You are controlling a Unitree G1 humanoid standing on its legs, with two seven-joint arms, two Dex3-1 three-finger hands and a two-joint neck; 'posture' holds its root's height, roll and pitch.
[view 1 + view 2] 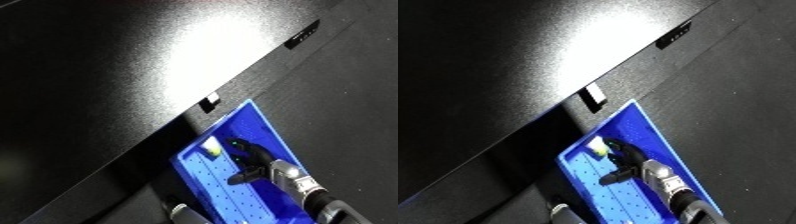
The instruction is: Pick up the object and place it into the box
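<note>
A blue bin (266, 122) with a dotted floor sits below the edge of the black table, low in the tilted view. A small pale yellow-green object (211, 146) lies inside it near the far left wall. My right hand (250, 159) reaches into the bin from the lower right on its silver forearm. Its black fingers are stretched out, the tips just right of the object, and the thumb is spread apart below. I cannot tell whether the fingertips touch the object. Part of my left hand shows at the bottom edge, left of the bin.
The black table (133, 75) fills the upper left, with strong glare on it. Its edge runs diagonally and carries a small white tag (210, 102). Dark floor (355, 100) lies to the right of the bin. A grey part (180, 209) shows at the bottom edge.
</note>
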